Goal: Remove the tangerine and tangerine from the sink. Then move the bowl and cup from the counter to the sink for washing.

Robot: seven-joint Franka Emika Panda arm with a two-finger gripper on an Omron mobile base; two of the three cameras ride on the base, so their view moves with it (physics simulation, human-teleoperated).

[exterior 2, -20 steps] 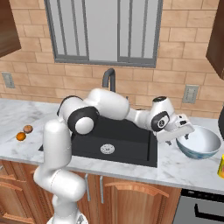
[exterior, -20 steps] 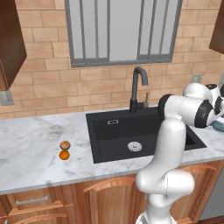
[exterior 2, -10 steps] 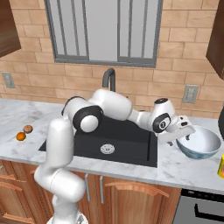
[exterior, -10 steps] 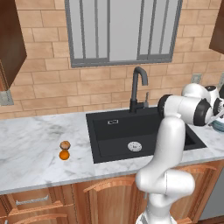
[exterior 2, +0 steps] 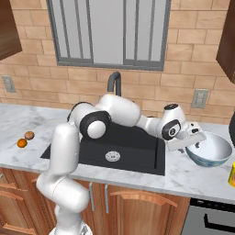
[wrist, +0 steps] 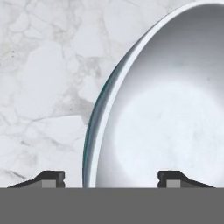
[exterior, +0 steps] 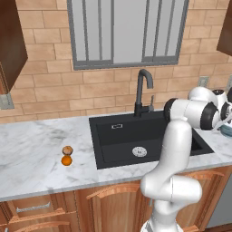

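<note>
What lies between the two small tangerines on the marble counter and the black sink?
In the left base view, only bare white marble counter separates the tangerines from the black sink.

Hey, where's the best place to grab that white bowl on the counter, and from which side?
Probably the bowl's thin near rim, from above, one finger inside and one outside. It sits upright and is too wide to span; in the hand view the gripper already straddles that rim.

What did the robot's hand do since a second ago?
The gripper eased down onto the near rim of the bowl, and its jaws, one on each side of the rim, began to close. The bowl, both tangerines on the counter and the sink stayed put.
</note>
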